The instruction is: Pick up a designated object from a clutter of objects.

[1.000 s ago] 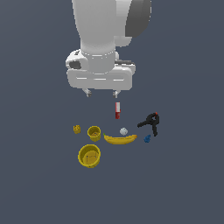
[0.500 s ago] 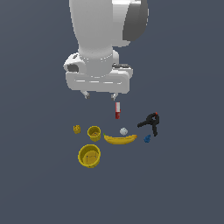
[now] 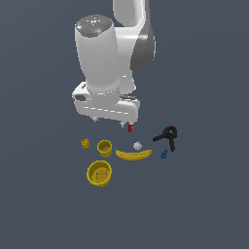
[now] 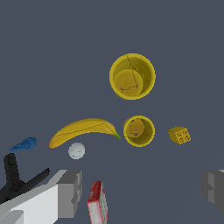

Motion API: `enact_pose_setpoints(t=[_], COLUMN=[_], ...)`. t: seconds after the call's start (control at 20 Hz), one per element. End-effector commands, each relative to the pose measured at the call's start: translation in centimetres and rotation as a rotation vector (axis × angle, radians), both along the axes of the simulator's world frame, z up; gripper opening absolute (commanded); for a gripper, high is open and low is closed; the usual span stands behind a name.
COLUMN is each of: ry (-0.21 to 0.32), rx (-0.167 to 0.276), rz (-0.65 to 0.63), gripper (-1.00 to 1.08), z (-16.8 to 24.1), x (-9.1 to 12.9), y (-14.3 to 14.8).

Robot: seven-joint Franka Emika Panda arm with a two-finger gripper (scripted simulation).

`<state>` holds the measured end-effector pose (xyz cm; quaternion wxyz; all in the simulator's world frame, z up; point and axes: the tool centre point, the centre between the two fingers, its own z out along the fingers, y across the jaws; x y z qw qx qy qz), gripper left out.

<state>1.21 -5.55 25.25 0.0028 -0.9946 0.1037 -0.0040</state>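
Hanging over the counter, the arm has its gripper spread wide, holding nothing. Big cup sits upright, and the banana lies beside the mid cup, which stands between the big cup and the gripper. Clamp, red-and-white box, ball, toy brick and blue bit are scattered nearby.
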Motion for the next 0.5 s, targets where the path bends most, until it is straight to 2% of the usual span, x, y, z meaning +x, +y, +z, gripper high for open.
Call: enact_pose_setpoints(t=[0.0, 0.45], ry=[0.002, 0.007], rx=[0.003, 0.004], rz=[-0.047, -0.223], gripper=[1.0, 1.0], z=[-2.4, -11.3], x=[0.3, 0.3], y=[-0.5, -2.8])
